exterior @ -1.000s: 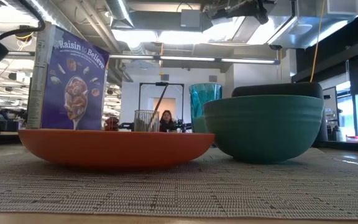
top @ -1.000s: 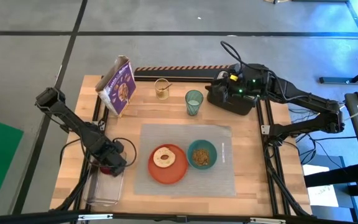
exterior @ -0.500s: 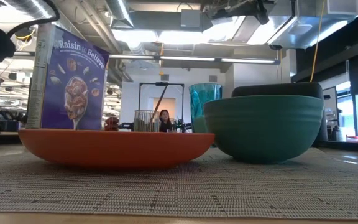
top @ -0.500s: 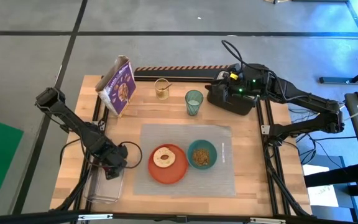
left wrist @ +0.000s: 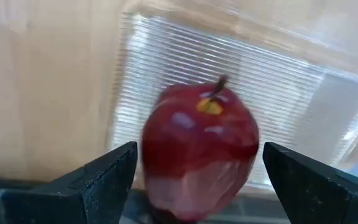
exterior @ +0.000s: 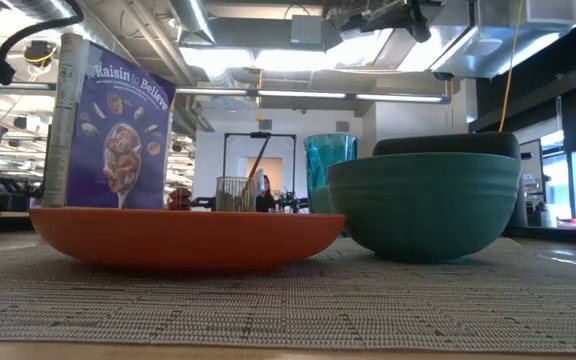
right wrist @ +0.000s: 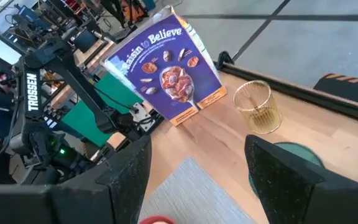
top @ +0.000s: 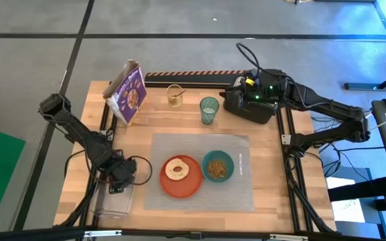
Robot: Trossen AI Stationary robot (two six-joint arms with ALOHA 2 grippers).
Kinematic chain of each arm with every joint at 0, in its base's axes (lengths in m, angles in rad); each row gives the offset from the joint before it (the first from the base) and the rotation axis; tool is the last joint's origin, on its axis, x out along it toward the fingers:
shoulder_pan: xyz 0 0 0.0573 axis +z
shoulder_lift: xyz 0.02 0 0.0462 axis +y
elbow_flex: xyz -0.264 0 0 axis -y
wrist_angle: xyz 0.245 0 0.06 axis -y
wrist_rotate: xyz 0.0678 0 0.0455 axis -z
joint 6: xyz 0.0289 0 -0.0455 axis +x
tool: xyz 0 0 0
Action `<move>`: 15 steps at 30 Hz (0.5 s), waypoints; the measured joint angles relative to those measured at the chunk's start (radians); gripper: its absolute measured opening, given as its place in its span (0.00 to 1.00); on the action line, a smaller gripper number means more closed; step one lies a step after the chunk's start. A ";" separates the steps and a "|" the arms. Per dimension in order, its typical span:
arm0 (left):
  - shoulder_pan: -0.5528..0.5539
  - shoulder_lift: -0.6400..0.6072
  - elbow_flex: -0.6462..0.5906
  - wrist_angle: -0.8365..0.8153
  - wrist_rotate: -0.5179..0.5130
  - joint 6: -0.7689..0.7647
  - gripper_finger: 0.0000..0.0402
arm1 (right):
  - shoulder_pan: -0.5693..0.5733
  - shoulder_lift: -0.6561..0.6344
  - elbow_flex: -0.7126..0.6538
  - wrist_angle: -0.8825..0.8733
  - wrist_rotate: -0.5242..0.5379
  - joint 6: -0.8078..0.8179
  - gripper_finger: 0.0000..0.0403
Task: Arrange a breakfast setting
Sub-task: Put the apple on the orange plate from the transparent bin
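Note:
A dark red fruit (left wrist: 199, 149) sits stem up in a clear container (top: 109, 202) at the table's near left. My left gripper (top: 117, 177) points down over it, open, one finger on each side of the fruit, with a thin gap at each. On the grey placemat (top: 240, 184) stand the orange plate (top: 165, 185) holding the bagel-like ring (top: 177, 169) and the teal bowl (top: 231, 163). The green cup (top: 209, 109) and a small holder with the gold spoon (top: 175, 95) stand behind the mat. My right gripper (right wrist: 197, 180) waits open above the far right.
A purple cereal box (top: 127, 92) stands at the far left and a black toaster (top: 250, 107) at the far right, under my right arm. Bare wood lies between the container and the placemat, and along the right side of the mat.
My left gripper has rolled about its downward-pointing line while staying in place over the container, its fingers still apart around the fruit. The container's clear rim has come into the low view at its left edge.

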 joint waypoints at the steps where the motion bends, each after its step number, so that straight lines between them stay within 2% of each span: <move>1: -0.005 0.000 -0.012 0.015 -0.005 -0.007 0.86 | 0.011 0.002 0.000 0.000 0.007 0.001 0.62; 4: -0.027 -0.004 -0.059 0.063 -0.030 -0.045 0.86 | 0.045 0.015 0.000 0.010 0.038 0.002 0.62; 8: -0.049 -0.003 -0.094 0.096 -0.009 -0.095 0.86 | 0.093 0.026 0.000 0.011 0.079 0.006 0.62; 15: -0.053 -0.002 -0.090 0.084 0.012 -0.117 0.85 | 0.143 0.027 0.000 0.013 0.157 0.014 0.62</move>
